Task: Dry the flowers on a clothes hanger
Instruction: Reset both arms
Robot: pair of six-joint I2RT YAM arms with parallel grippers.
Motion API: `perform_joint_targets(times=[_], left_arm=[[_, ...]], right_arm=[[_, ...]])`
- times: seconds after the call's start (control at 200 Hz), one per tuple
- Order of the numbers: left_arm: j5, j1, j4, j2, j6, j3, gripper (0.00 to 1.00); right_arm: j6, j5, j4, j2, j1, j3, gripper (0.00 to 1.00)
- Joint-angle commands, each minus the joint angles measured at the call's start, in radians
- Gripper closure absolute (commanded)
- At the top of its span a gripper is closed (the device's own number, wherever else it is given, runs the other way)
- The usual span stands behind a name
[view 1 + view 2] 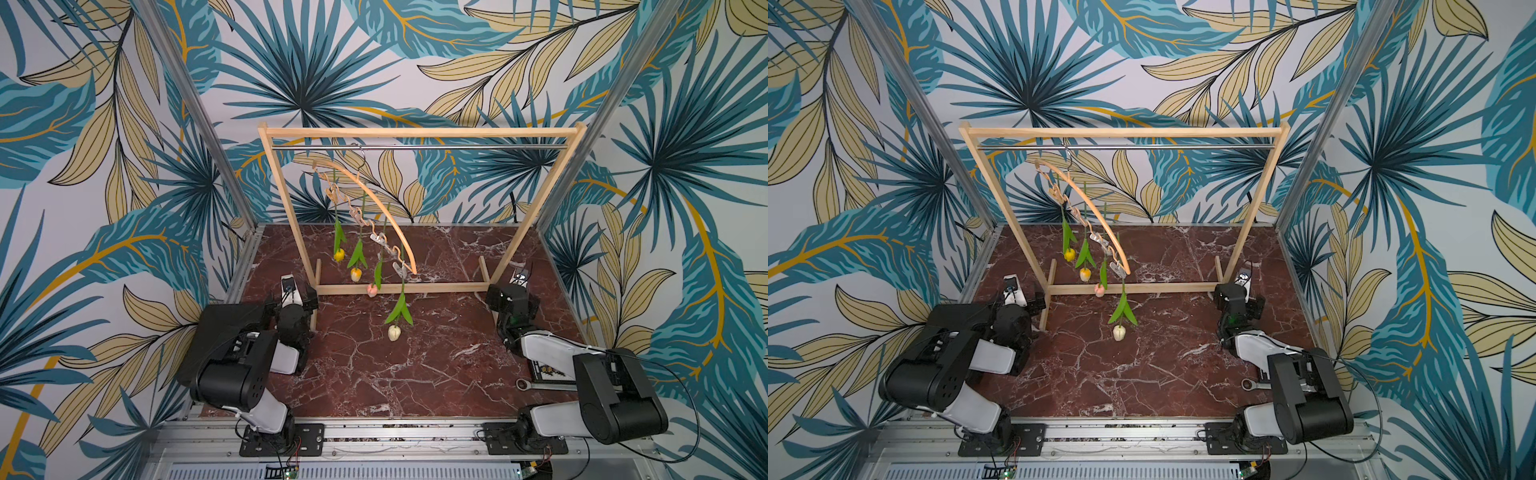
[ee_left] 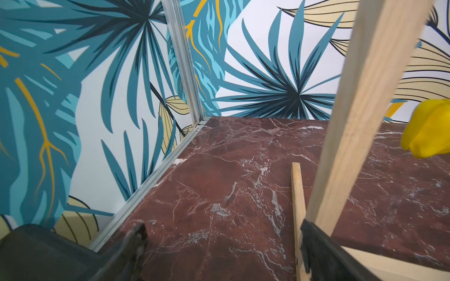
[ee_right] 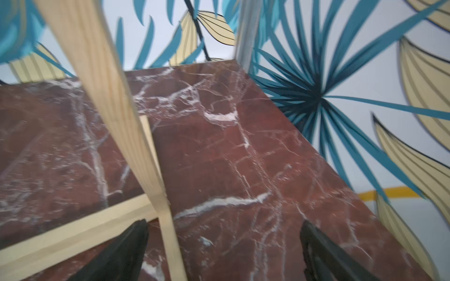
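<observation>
The clothes hanger [image 1: 388, 214] [image 1: 1096, 210], a curved light-wood arc with a wavy lower bar and white clips, hangs by its metal hook from the rack's rail, turned edge-on and sloping down toward the front. The flowers hang from it head-down: a yellow tulip [image 1: 339, 254], an orange-yellow one [image 1: 355, 274], a pink one [image 1: 372, 289] and a cream-white one [image 1: 394, 332], the lowest. My left gripper [image 2: 222, 227] is open and empty, low by the rack's left foot; the yellow head [image 2: 428, 129] shows in its wrist view. My right gripper [image 3: 224, 223] is open and empty by the rack's right foot.
The big wooden rack [image 1: 415, 133] stands across the back of the red marble table [image 1: 415, 374]; its posts [image 2: 360, 121] [image 3: 102, 97] rise close to both grippers. A metal wrench [image 1: 536, 384] and a dark flat card [image 1: 548, 372] lie under the right arm. Patterned walls enclose three sides.
</observation>
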Motion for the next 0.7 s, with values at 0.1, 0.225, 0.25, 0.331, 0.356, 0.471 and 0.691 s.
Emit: perform_joint_targets(times=[0.1,0.225,0.25,0.331,0.356,0.471,0.691], left_arm=[[0.182,0.074,-0.065,-0.018,-0.062,0.036,0.0],[0.184,0.092,-0.183,-0.031,-0.083,0.087,0.0],[0.188,0.093,-0.188,-0.034,-0.085,0.087,0.0],[0.187,0.093,-0.185,-0.032,-0.085,0.087,0.0],[0.186,0.092,-0.188,-0.034,-0.085,0.089,0.0],[0.185,0.091,-0.185,-0.032,-0.084,0.087,0.0],[0.175,0.073,-0.188,-0.028,-0.06,0.094,0.0]], right_arm=[[-0.055,-0.292,0.236,0.081,-0.052,-0.062,0.0],[-0.054,-0.295,0.223,0.079,-0.052,-0.059,0.0],[-0.056,-0.294,0.231,0.081,-0.052,-0.06,0.0],[-0.055,-0.293,0.223,0.075,-0.052,-0.061,0.0],[-0.057,-0.294,0.227,0.075,-0.051,-0.062,0.0],[-0.057,-0.294,0.229,0.071,-0.052,-0.065,0.0],[-0.058,-0.294,0.228,0.07,-0.05,-0.065,0.0]])
